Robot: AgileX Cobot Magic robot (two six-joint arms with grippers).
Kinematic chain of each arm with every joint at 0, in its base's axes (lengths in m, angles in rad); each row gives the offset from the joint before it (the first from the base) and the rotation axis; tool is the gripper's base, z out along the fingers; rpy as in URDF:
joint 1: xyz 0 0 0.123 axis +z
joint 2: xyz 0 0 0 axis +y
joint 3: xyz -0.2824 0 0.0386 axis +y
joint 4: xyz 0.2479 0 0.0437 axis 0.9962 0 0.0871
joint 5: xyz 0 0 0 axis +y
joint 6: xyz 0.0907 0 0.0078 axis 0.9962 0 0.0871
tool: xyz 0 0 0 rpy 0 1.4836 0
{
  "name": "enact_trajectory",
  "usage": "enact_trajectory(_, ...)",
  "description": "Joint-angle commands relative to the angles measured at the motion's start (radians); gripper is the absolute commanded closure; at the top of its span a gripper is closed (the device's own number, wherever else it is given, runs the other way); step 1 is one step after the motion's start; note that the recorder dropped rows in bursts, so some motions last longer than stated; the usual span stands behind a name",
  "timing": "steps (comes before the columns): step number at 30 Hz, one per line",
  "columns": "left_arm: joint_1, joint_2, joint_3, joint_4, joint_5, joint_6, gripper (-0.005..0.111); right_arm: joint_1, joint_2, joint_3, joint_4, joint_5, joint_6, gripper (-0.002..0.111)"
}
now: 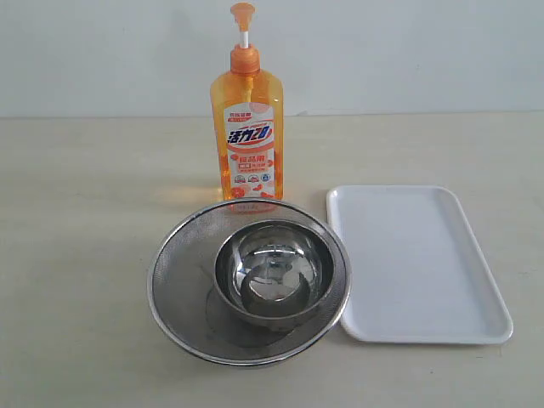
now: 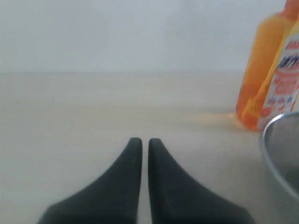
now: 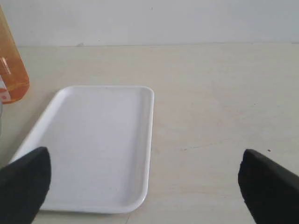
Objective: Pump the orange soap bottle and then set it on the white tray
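A mesh strainer (image 1: 174,285) holds a steel bowl (image 1: 274,291) before the orange soap bottle (image 1: 247,136); left pincer (image 2: 145,142) together, right pincer (image 3: 145,154) spread.

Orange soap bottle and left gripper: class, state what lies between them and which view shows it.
Only bare tabletop, seen in the left wrist view, between the left gripper and the orange soap bottle.

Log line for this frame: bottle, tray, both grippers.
bottle: upright, behind strainer, ungripped | tray: bare, beside strainer | left gripper: shut, holding nothing | right gripper: open, facing tray
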Motion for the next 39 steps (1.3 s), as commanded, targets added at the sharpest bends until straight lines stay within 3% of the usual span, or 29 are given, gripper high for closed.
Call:
enact_trajectory(1, 0.0, -0.002, -0.155, -0.113, -0.016, -0.009, 0.102, -0.003, -0.005, 0.0, 0.001, -0.011, -0.002, 0.003)
enact_trajectory(7, 0.0, -0.002, -0.329, -0.331, -0.016, -0.009, 0.102, -0.003, -0.005, 0.0, 0.001, 0.001, -0.002, 0.003)
enact_trajectory(10, 0.0, -0.002, -0.366, -0.338, -0.02, -0.009, 0.102, -0.003, -0.005, 0.0, 0.001, 0.001, -0.002, 0.003)
enact_trajectory(24, 0.0, 0.006, -0.373, -0.407, -0.209, 0.012, 0.102, -0.003, -0.005, 0.0, 0.001, 0.001, -0.002, 0.003)
enact_trajectory(28, -0.001, 0.196, -0.451, -0.404, -0.205, 0.085, 0.102, -0.003, -0.005, 0.0, 0.001, 0.001, -0.002, 0.003)
enact_trajectory(31, -0.001, 0.43, -0.621, -0.41, -0.087, 0.095, 0.102, -0.003, -0.005, 0.0, 0.001, 0.001, -0.002, 0.003)
enact_trajectory(35, -0.001, 0.714, -0.87, -0.549, 0.122, 0.358, 0.102, -0.003, -0.005, 0.0, 0.001, 0.001, -0.002, 0.003)
enact_trajectory(39, -0.001, 0.908, -0.986, -0.908, 0.19, 0.792, 0.102, -0.003, -0.005, 0.0, 0.001, 0.001, -0.002, 0.003)
